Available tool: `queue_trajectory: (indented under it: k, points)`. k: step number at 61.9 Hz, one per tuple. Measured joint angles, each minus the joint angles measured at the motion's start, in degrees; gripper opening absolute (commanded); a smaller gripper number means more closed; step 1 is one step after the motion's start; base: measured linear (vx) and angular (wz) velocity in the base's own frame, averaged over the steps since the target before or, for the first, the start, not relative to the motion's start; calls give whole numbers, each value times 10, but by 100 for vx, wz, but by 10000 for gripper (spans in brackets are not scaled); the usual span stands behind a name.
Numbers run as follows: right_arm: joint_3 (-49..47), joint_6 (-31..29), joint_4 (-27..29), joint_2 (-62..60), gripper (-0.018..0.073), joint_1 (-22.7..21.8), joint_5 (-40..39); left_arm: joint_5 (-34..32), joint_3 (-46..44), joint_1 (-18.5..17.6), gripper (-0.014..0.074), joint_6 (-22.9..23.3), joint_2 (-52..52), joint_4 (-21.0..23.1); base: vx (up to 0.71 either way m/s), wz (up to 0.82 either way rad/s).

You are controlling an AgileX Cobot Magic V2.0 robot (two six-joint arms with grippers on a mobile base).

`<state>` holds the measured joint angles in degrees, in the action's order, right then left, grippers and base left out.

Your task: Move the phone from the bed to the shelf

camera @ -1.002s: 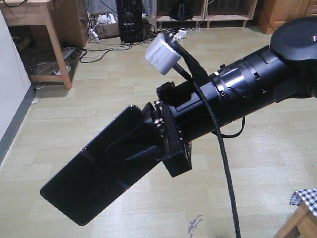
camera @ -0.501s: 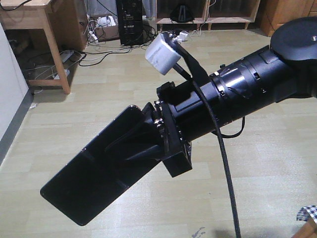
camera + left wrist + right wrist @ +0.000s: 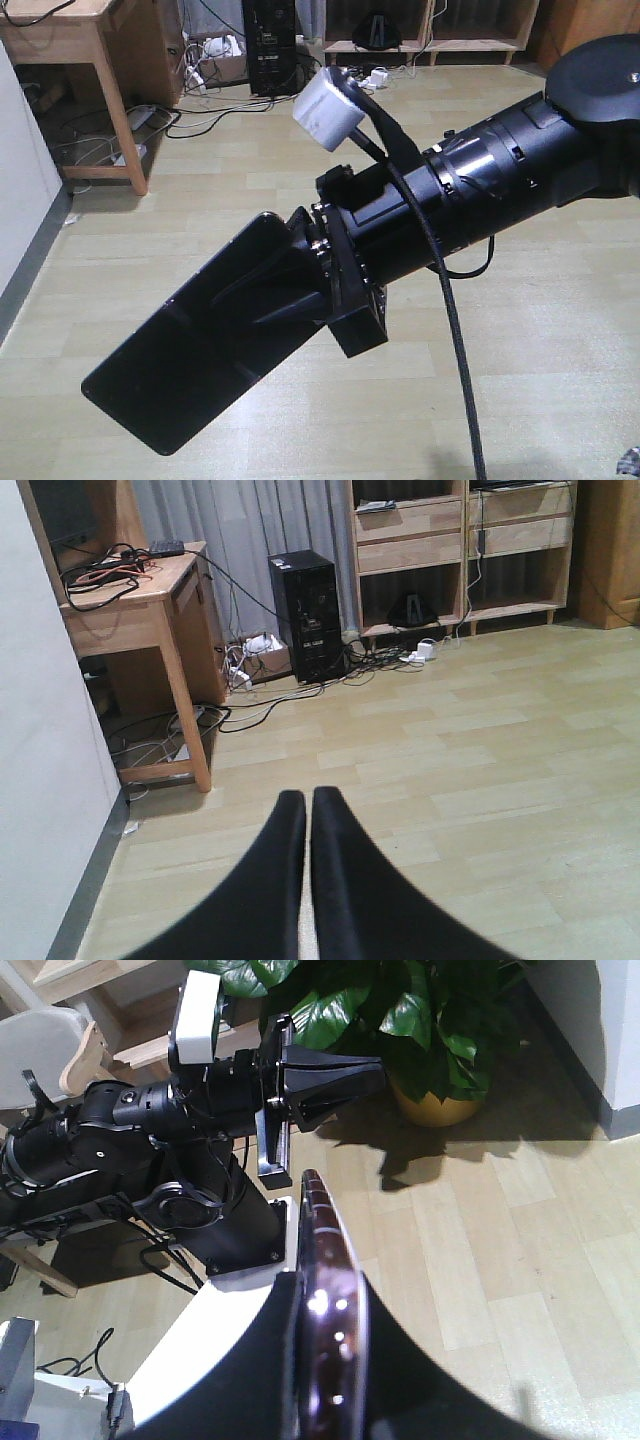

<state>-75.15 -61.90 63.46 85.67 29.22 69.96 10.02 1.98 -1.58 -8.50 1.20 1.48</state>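
Above the floor (image 3: 560, 330), we are clamping the phone (image 3: 170, 370) in our right gripper (image 3: 325, 1285); our left gripper (image 3: 308, 805) is hovering with fingers pressed together, holding nothing.

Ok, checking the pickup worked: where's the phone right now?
Front view, lower left: the phone is clamped in the right gripper, held in the air above the floor.

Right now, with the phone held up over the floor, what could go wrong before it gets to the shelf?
One: the right gripper clamps only the upper half of the phone; the rest juts out over bare floor, so a jolt could drop it. Two: loose cables lie on the floor near the shelf and could snag the robot driving up.
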Motion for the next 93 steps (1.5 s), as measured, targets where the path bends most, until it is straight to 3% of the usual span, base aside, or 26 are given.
queue_trajectory:
  k: [93]
  points:
    - [0,0,0,0,-3,0,1,0,0,0,1,0,0,0,14,0]
